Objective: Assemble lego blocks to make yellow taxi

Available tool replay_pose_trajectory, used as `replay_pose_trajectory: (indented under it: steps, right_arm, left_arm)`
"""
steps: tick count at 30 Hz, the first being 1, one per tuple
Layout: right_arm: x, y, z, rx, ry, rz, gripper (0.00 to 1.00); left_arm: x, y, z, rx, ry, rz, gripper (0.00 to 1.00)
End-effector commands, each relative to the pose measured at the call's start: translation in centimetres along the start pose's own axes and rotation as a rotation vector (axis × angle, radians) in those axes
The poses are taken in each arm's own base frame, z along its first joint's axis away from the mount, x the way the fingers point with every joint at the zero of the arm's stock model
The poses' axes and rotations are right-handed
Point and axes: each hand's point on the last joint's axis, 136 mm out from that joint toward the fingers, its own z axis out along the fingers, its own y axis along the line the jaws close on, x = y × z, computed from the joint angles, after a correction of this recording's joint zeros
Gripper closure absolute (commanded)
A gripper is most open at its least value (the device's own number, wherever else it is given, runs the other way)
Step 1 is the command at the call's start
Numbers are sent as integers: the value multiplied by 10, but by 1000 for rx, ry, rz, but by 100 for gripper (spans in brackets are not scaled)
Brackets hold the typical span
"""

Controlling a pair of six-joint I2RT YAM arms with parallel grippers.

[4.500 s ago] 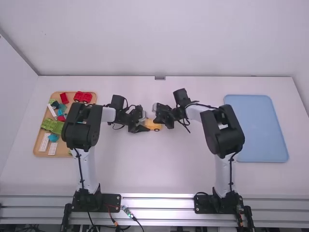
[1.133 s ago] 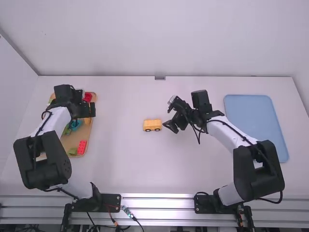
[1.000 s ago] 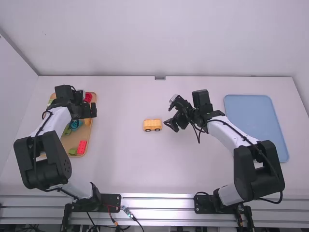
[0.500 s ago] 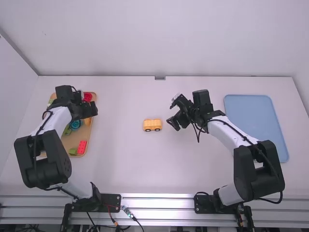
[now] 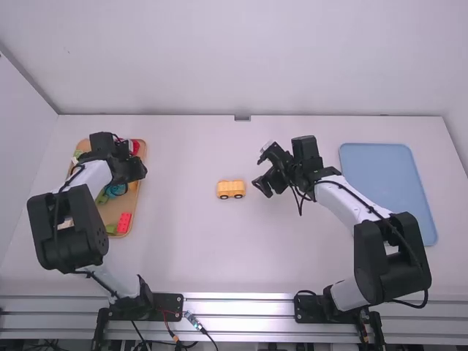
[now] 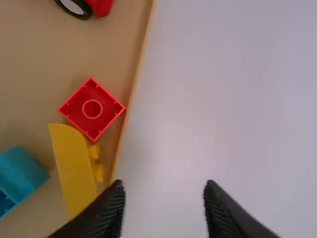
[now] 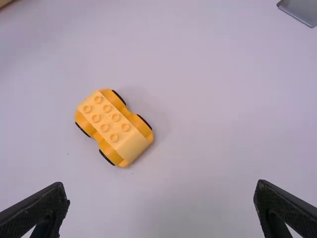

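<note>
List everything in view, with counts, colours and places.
Rectangular table: one, white, beneath everything
Wheeled brick base: one, yellow, mid-table
Shallow tray: one, tan, table's left
Curved plastic block: one, yellow, in tan tray
Square block: one, red, beside curved block
Studded brick: one, red, tan tray's near end
Wheeled piece: one, red, tan tray
Plastic blocks: at least two, green, tan tray
Plastic block: at least one, teal, tan tray
Flat tray: one, blue, table's right
Left gripper: one, black, over tan tray
Right gripper: one, black, right of base
</note>
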Motion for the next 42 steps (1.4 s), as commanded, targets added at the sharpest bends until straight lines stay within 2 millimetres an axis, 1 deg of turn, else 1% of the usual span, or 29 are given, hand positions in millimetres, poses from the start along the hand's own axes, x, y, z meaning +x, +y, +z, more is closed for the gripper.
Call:
replay_pose_trajectory:
  steps: [1, 4, 5, 7, 8, 10, 13, 20, 26, 27, 29, 31, 33, 35, 36, 38, 39, 40, 41, 42]
  right_arm:
    - [-4, 1, -6, 8, -16, -8, 1]
    - [-4, 1, -6, 7, -16, -8, 1]
    - [-4, 1, -6, 7, -16, -8, 1]
    - [-4, 1, -6, 7, -16, -8, 1]
    - [-4, 1, -6, 7, -16, -8, 1]
    - [-4, 1, -6, 7, -16, -8, 1]
    - [-4, 1, -6, 7, -16, -8, 1]
    - [-4, 1, -6, 7, -16, -8, 1]
    - [-4, 1, -6, 7, -16, -8, 1]
    - [-4, 1, -6, 7, -16, -8, 1]
    - [-4, 1, -6, 7, -15, -8, 1]
    - [-4, 1, -6, 6, -13, -6, 1]
    - [-4, 1, -6, 6, -13, -6, 1]
    - [-4, 1, -6, 6, -13, -6, 1]
    - [-4, 1, -6, 6, -13, -6, 1]
    - [-3, 1, -6, 5, -12, -6, 1]
    - [-3, 1, -6, 5, -12, -6, 1]
    - [-3, 1, -6, 5, -12, -6, 1]
    - [-3, 1, -6, 5, -12, -6, 1]
    - [-3, 1, -6, 5, -11, -5, 1]
  left_arm:
    - [11, -2, 10, 15, 34, -6, 67]
    - [14, 1, 17, 11, 44, -8, 68]
    - [16, 5, 20, -11, 52, -19, 72]
    - [19, 12, 23, -45, 61, -43, 74]
    - [21, 18, 23, -80, 68, -60, 76]
    - [22, 22, 22, -92, 75, -64, 81]
    - [21, 23, 21, -101, 75, -64, 82]
    - [26, 48, 15, -251, 92, -99, 80]
    - [25, 48, 15, -250, 86, -98, 82]
    - [24, 49, 15, -259, 85, -99, 83]
    - [24, 59, 12, -319, 75, -131, 83]
    - [22, 64, 10, -352, 61, -143, 82]
    - [19, 63, 11, -339, 56, -110, 77]
    - [17, 60, 12, -320, 55, -79, 75]
    - [16, 59, 13, -313, 54, -64, 70]
    - [14, 60, 12, -322, 43, -72, 69]
    - [13, 60, 12, -324, 38, -74, 66]
    - [13, 60, 12, -324, 38, -74, 66]
    - [11, 60, 12, -323, 32, -69, 63]
    - [11, 60, 12, -324, 30, -68, 62]
